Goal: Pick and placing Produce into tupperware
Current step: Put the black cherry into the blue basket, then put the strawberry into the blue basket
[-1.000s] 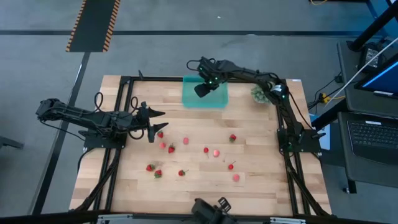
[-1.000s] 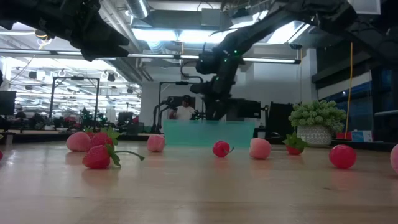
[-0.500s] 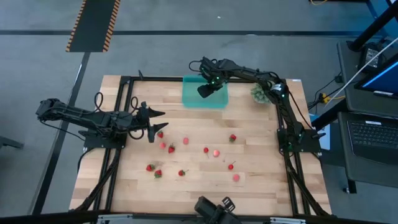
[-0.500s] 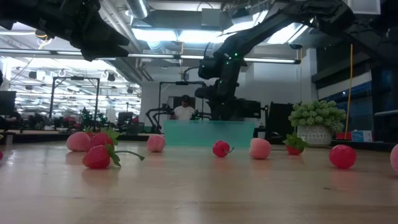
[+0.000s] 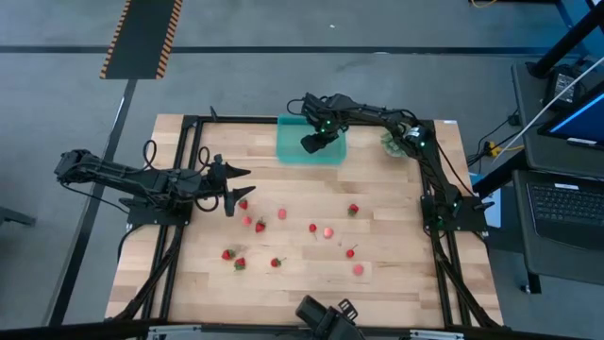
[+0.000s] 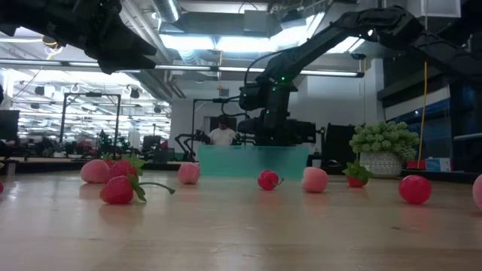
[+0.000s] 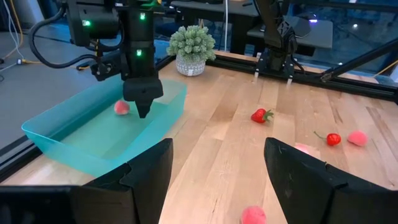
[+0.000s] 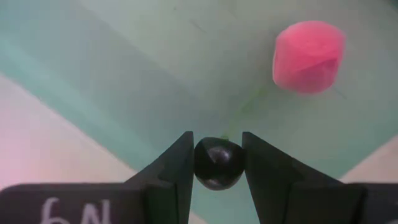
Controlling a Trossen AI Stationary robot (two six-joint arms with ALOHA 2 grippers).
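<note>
My right end effector (image 8: 217,163) hangs over the tupperware (image 5: 288,147), clenched on a dark berry (image 8: 217,162). One pink piece (image 8: 309,56) is already in; roughly a dozen fruits (image 5: 353,209) wait on the counter (image 5: 396,283). Left end effector (image 5: 236,185) waits spread.

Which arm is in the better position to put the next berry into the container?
The right: its gripper holds a dark berry directly above the teal container. The left gripper waits apart, beside the strawberries.
</note>
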